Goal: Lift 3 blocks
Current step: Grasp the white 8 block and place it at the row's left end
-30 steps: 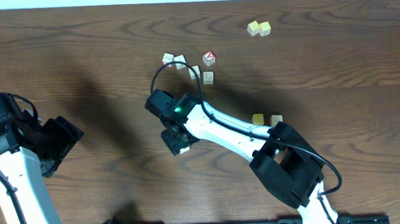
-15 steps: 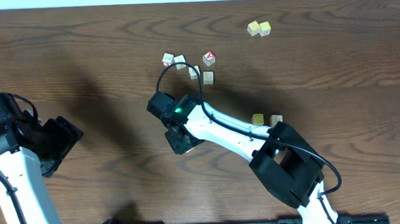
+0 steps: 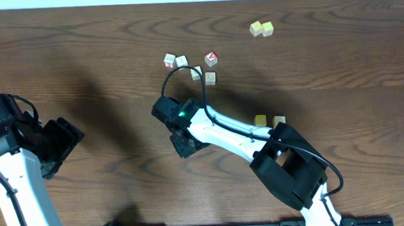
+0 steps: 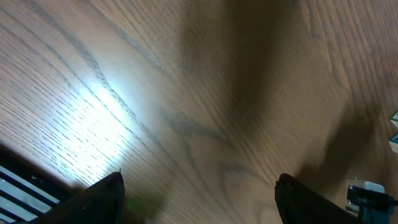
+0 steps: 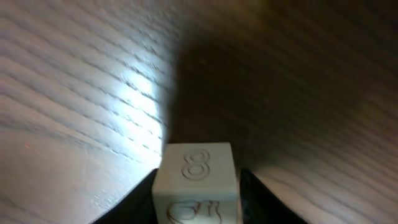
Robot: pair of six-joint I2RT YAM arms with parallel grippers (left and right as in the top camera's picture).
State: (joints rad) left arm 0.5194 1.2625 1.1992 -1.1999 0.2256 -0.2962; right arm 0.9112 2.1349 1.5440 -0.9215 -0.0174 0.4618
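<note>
My right gripper [image 5: 198,202] is shut on a pale wooden block [image 5: 196,171] with an embossed 8 on its top face; a dark finger presses each side. In the overhead view the right gripper [image 3: 183,143] covers that block at the table's middle. Two more blocks, a yellow one [image 3: 260,120] and a pale one [image 3: 279,121], lie side by side next to the right arm's forearm. My left gripper [image 4: 202,202] hangs open over bare wood, and in the overhead view this left gripper [image 3: 63,142] is at the far left.
A red-faced cube [image 3: 211,58] and several pale cubes [image 3: 175,60] lie behind the right gripper. Two plain yellow cubes [image 3: 260,28] sit near the far edge. The right arm's cable [image 3: 183,76] loops over the pale cubes.
The right jaws have closed on the pale block, which showed white under the gripper a second ago and is now covered from above. The gripper shifted slightly right. The left arm has not moved.
</note>
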